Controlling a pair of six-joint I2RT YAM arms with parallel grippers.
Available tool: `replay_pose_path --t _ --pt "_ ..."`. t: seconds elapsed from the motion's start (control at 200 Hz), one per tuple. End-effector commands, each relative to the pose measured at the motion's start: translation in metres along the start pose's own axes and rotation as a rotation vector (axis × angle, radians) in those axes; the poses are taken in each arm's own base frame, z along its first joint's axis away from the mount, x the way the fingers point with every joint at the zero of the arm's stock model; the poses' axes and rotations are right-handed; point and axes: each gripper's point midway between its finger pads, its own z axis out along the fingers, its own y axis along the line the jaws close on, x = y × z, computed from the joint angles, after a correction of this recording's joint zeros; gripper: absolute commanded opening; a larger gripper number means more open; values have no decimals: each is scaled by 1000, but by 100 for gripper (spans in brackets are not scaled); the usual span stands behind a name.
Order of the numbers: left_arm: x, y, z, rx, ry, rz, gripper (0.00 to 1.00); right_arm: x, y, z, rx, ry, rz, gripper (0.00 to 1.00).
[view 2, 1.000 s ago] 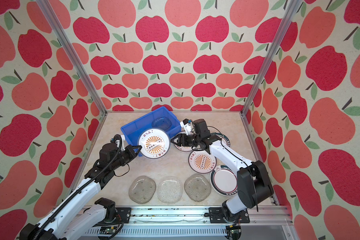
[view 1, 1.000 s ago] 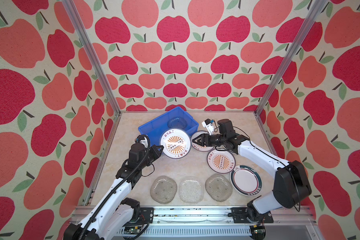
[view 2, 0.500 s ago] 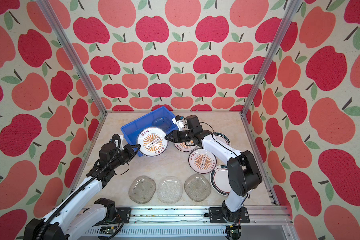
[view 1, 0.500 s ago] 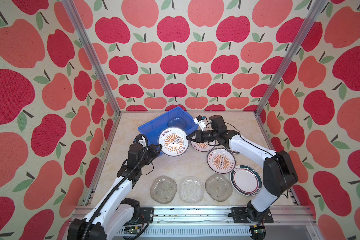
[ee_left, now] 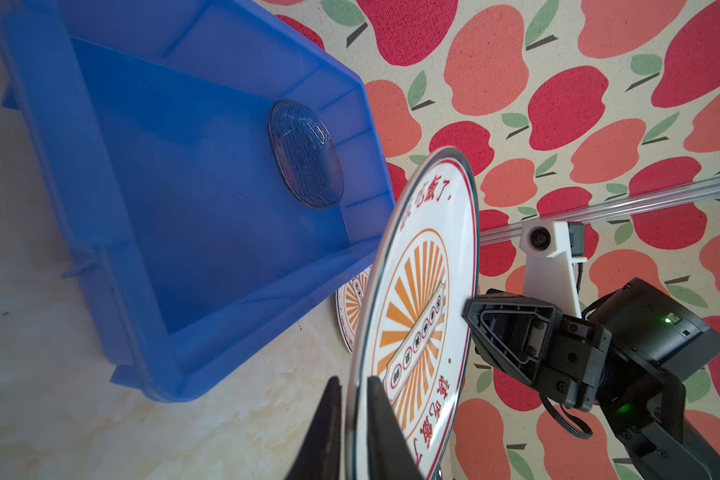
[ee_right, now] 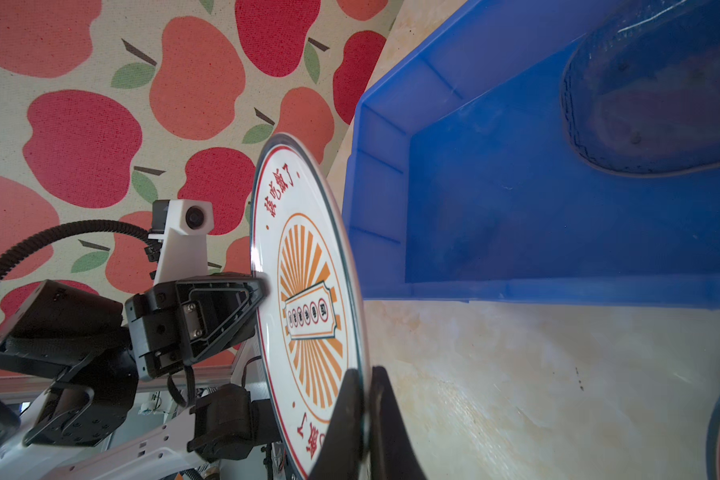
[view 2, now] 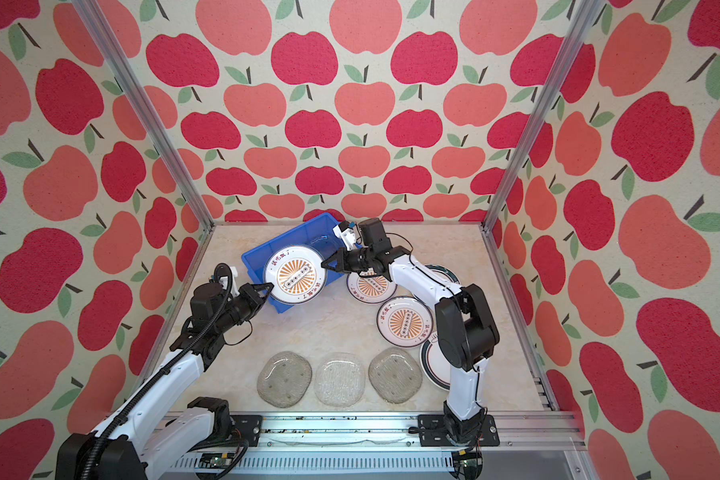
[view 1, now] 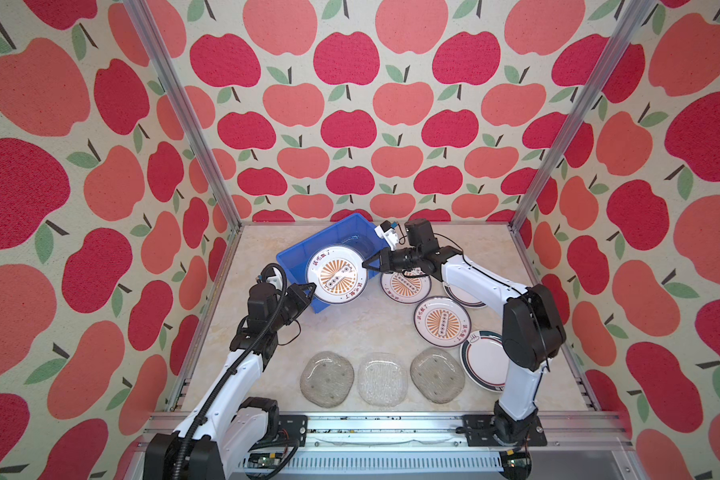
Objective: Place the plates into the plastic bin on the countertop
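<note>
The beige marbled countertop (view 1: 350, 332) is taking up the whole floor of the cell, and the blue plastic bin (view 1: 329, 232) is sitting toward the back, left of centre and turned at an angle. One clear glass plate (ee_left: 306, 153) is already lying inside it at the far end.

The held sunburst plate (view 1: 336, 274) is hanging face up in the air over the near end of the bin, overhanging its rim, with an arm on each side. Two more sunburst plates (view 1: 406, 286) (view 1: 442, 322) are lying flat on the countertop just right of the bin. Two green-rimmed plates are lying there too, one (view 1: 485, 361) near the right arm's base and one (view 1: 462, 293) mostly tucked under that arm. Three glass plates (view 1: 327, 379) (view 1: 382, 379) (view 1: 437, 375) are sitting in a row along the front edge.

The right gripper (view 1: 366, 264) is pinching the held plate's rim tight on the far right side. The left gripper (view 1: 308, 287) is straddling the opposite rim, with its fingers (ee_left: 375, 415) only narrowly apart. In the left wrist view a thin sliver of gap is showing between one finger and the plate.
</note>
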Motion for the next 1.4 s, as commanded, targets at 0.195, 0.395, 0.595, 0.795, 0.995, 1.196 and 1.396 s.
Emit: replay_pose_path --t 0.195,0.395,0.595,0.795,0.995,1.196,1.396 --pt "-35 20 -26 -104 -116 -46 99 -61 -3 28 -17 -40 27 0" --pt "-44 26 -51 -124 -184 -36 99 -77 -41 45 89 -35 55 0" --pt "-41 26 -55 -133 -167 -16 99 -74 -71 67 137 7 78 0" --pt "-40 26 -55 -143 -153 -1 99 -65 -90 86 186 43 59 0" --pt "-38 29 -55 -159 -141 4 99 -58 -102 103 211 72 41 0" --pt "-36 33 -56 -174 -136 0 99 -55 -102 117 203 71 39 0" --pt "-34 39 -55 -195 -125 3 99 -54 -101 125 206 64 27 0"
